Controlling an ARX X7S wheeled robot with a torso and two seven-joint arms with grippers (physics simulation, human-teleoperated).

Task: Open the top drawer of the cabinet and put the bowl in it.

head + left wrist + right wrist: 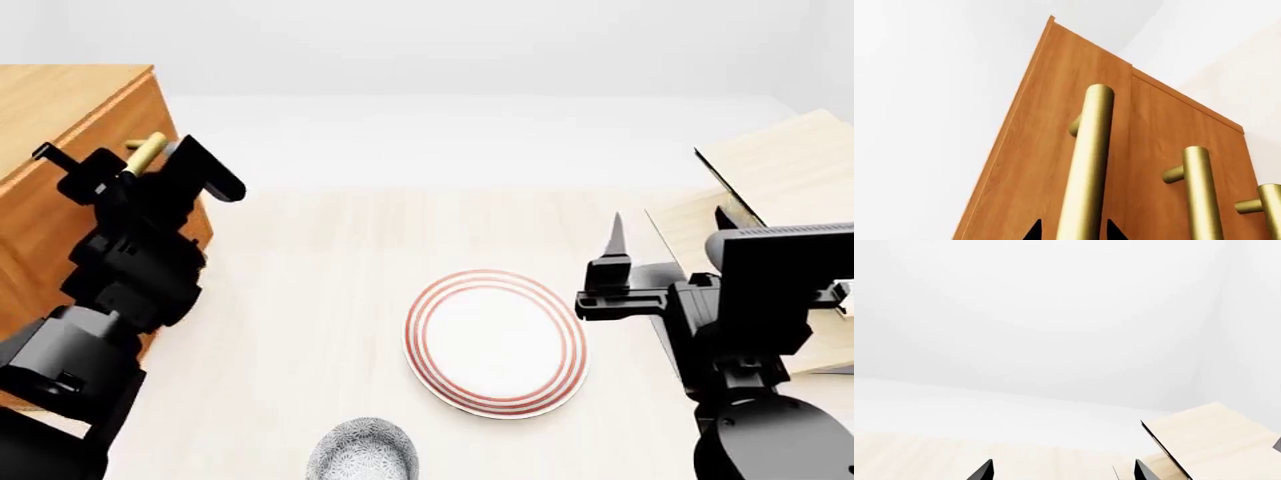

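Left wrist view: the left gripper (pixel 1071 231) is set astride the brass handle (pixel 1087 165) of the top drawer (pixel 1047 150), one dark fingertip showing on either side of the bar.

Whether the bar is actually clamped cannot be told. The left arm is stretched to the cabinet (pixel 54 180) at the desk's left edge. The right gripper (pixel 1062 471) is held spread and empty, near the rack (pixel 781 175) at the right edge. The bowl (pixel 363 450) is seen at the near edge, just beside the plate (pixel 497 342), well apart from both grippers.
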